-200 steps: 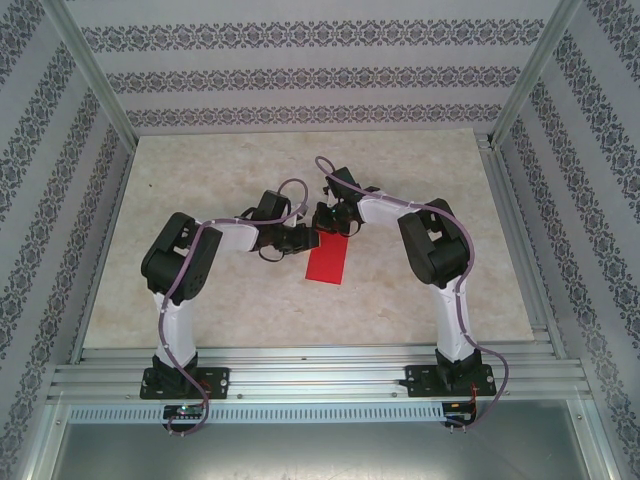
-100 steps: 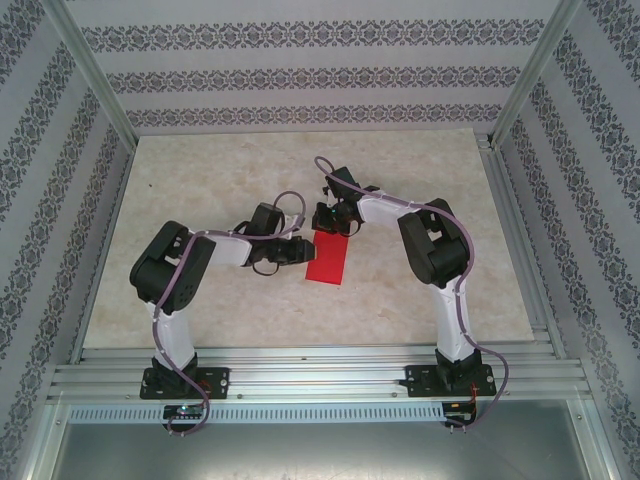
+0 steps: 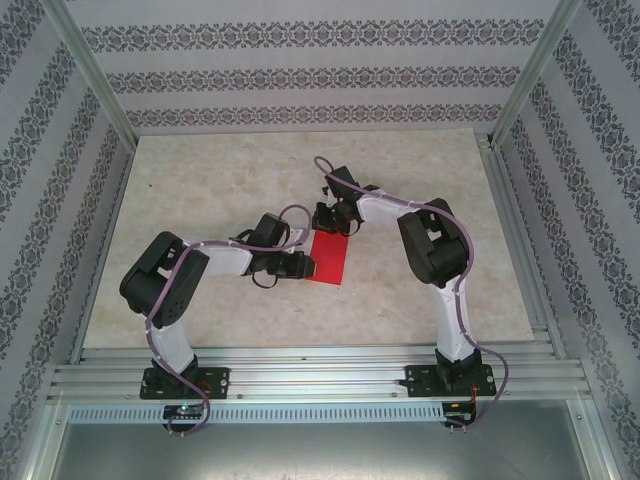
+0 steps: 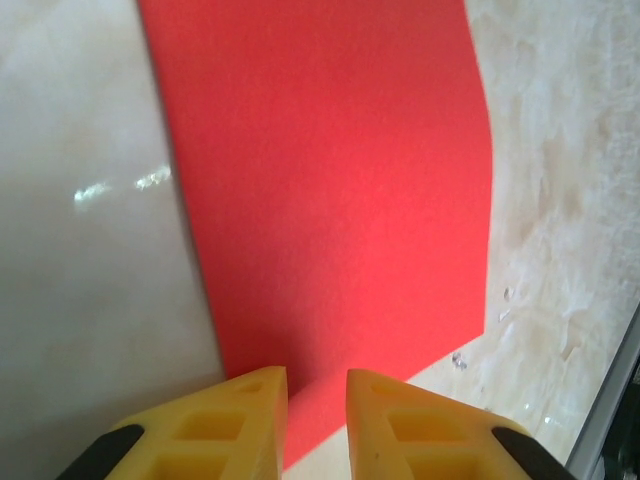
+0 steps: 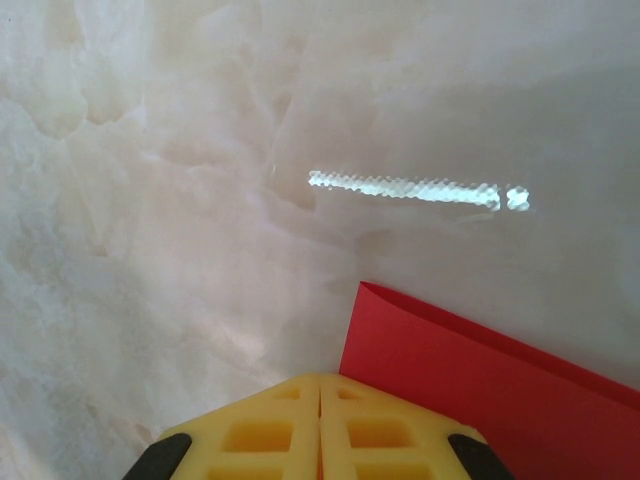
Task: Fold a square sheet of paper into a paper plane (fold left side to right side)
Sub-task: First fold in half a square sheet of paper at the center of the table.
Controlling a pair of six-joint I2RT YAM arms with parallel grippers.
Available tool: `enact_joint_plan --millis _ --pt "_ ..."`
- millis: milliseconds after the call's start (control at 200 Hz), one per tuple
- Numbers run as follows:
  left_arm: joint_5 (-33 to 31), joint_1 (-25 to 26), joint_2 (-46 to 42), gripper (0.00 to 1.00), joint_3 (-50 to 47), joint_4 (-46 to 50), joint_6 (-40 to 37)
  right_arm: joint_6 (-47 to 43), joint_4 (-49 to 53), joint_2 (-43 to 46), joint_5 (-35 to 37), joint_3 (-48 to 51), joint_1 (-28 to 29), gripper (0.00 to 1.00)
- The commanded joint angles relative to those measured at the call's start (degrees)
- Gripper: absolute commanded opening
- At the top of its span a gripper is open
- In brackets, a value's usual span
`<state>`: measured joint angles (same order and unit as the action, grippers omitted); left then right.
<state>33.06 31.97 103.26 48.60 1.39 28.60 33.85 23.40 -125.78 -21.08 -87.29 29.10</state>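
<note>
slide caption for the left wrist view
Left pincer, slightly open, at the edge of the red paper on the marble table.

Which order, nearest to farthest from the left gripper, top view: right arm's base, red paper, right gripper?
1. red paper, right beside the left gripper.
2. right gripper, at the paper's far end.
3. right arm's base, near right corner.

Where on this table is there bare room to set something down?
Bare table: far strip along the back wall, and right side between right arm and rail. Crowded mid-table, where left gripper and right gripper meet the red paper.
</note>
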Motion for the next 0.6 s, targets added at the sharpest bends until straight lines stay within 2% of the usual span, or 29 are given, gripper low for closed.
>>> enact_joint_plan --millis 0,170,600 --pt "-1.2 0.91 -2.48 0.21 -1.42 7.77 -1.53 -1.31 3.48 -2.0 1.61 -0.34 -0.01 0.08" --pt "-1.59 0.92 -4.93 0.19 1.25 7.52 -2.7 -1.33 3.5 -1.68 1.74 -0.17 -0.01 0.07" --pt "-3.03 0.84 3.55 0.15 11.06 4.61 -5.27 -1.33 3.94 -1.56 1.88 -0.21 0.08 0.08"
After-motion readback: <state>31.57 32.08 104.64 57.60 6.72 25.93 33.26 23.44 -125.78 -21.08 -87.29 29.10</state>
